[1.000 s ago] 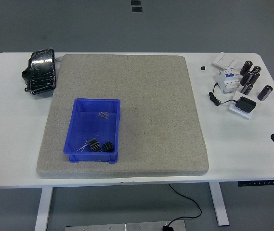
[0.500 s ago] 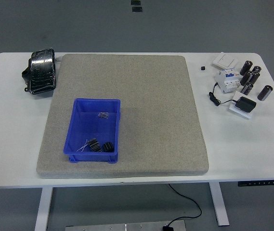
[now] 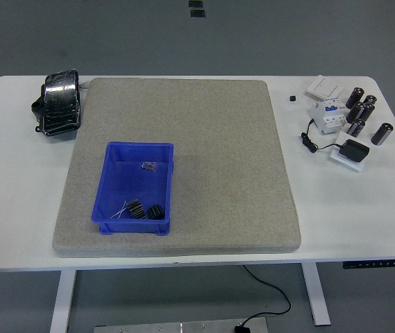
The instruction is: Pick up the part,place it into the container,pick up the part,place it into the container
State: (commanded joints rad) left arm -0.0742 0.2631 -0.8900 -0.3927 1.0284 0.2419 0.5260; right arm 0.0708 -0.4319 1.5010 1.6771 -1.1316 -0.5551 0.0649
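Lab or workshop test bench

A white surface [image 3: 17, 229] on a height-adjustable frame, its control panel [image 3: 371, 263] under the front edge, stands on plain grey floor [image 3: 183, 35]. A grey felt mat [image 3: 218, 159] covers the middle. Right of the mat lie electrical parts: a circuit breaker [image 3: 327, 114], black capacitors [image 3: 364, 111], a wall switch [image 3: 325, 87] and a small adapter [image 3: 353, 150] with cable. On the mat sits a blue bin [image 3: 114, 180] of small parts [image 3: 145, 209].

The white desk [image 3: 17, 208] carries a grey felt mat [image 3: 211, 159], a black pouch [image 3: 60, 102] at left, and black cylinders [image 3: 364, 114] and switches [image 3: 325, 88] at right.
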